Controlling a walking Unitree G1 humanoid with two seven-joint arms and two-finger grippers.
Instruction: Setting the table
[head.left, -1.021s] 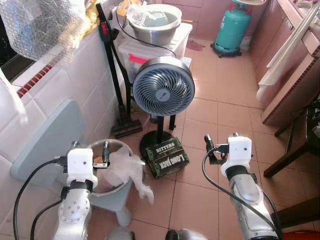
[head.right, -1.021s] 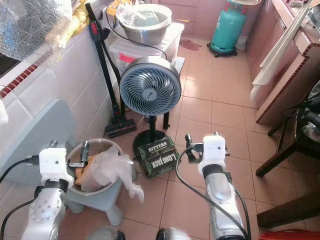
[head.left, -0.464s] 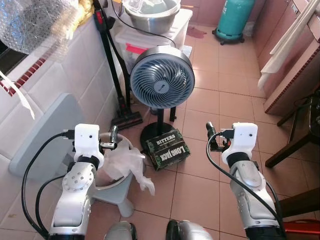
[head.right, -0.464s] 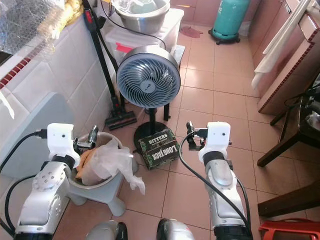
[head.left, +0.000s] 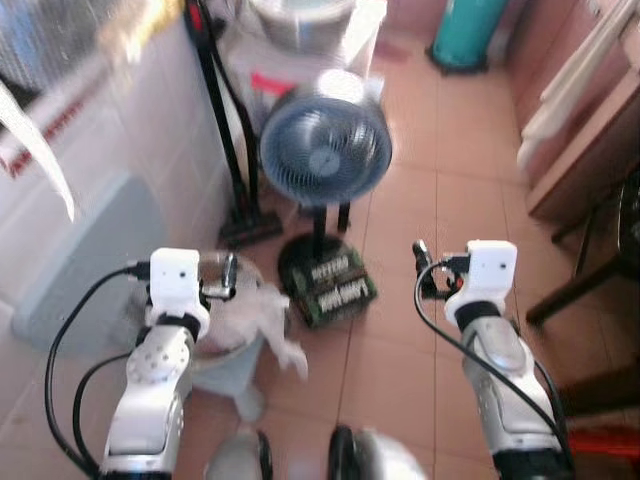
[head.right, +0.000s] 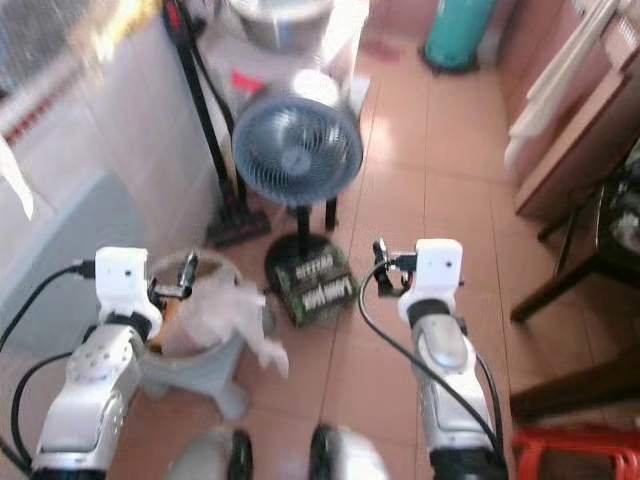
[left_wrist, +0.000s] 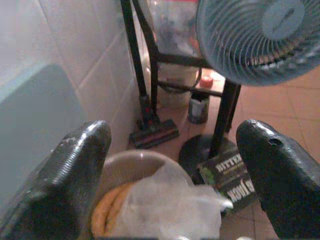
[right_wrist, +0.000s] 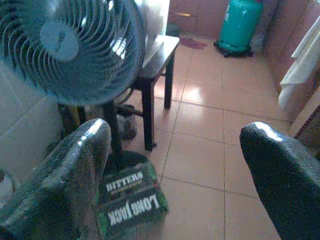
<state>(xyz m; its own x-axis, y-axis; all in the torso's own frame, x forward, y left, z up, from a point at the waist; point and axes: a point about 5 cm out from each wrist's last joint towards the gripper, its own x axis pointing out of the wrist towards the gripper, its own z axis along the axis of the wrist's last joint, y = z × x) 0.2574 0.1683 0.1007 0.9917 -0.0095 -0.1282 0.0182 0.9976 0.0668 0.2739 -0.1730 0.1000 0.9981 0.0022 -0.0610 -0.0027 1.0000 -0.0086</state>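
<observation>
Task judged barely begun — no tableware or table seen. Left gripper (left_wrist: 170, 165) and right gripper (right_wrist: 175, 165) held released, empty, over tiled floor (head.left: 440, 180); fan (head.left: 325, 150) close ahead, bin (head.left: 225, 330) near left.

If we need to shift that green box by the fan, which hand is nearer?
Probably the right hand: it hangs open over bare floor beside the green box. The left hand, also open, hovers above the bucket with the plastic bag.
</observation>
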